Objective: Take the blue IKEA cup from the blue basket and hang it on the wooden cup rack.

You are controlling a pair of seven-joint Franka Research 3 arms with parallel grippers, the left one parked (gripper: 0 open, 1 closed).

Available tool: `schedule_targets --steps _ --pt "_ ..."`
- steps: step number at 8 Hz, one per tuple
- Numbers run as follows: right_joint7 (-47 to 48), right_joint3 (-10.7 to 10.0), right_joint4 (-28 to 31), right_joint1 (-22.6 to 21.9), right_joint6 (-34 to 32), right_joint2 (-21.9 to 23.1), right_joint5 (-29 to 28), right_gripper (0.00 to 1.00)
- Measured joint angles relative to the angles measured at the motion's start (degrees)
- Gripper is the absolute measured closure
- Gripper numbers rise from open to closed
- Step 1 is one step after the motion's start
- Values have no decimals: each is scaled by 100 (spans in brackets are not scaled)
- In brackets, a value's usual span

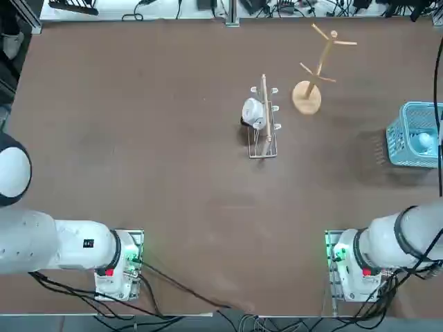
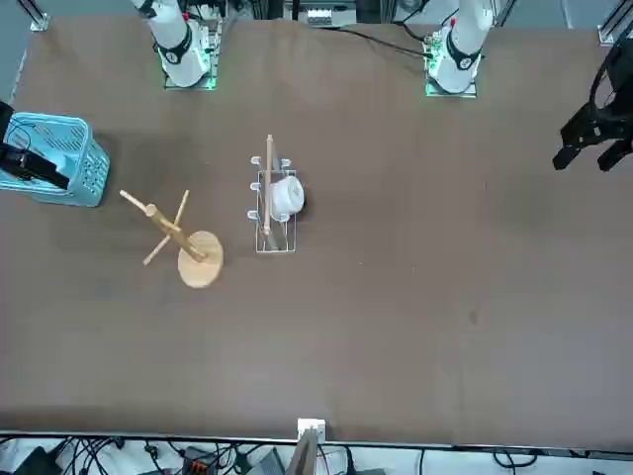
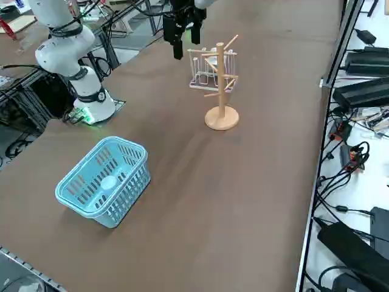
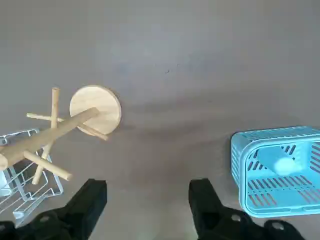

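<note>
Honestly, with the right gripper (image 4: pixel 147 192) wide open and empty, just centre it over the blue cup (image 4: pixel 277 161) before lowering.

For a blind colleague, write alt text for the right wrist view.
An open, empty claw points at a table, with a blue cup in a blue basket and a bare wooden mug tree beside a wire rack.

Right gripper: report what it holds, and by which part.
Nothing is held: the right gripper stands open, and the blue cup lies in the basket.
</note>
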State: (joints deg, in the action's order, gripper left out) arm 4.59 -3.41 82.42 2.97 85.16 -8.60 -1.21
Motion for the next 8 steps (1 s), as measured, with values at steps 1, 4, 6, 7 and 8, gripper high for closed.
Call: schedule_targets --steps 1,4,6,7,8 --pt "0 -5 0 0 0 1 10 0" --pt "-18 -46 9 6 -18 -2 93 0" --pt "-146 -111 274 157 -52 -61 242 0" --pt "-366 -150 525 372 49 -89 384 0" --pt "-651 -195 871 596 366 -56 512 0"
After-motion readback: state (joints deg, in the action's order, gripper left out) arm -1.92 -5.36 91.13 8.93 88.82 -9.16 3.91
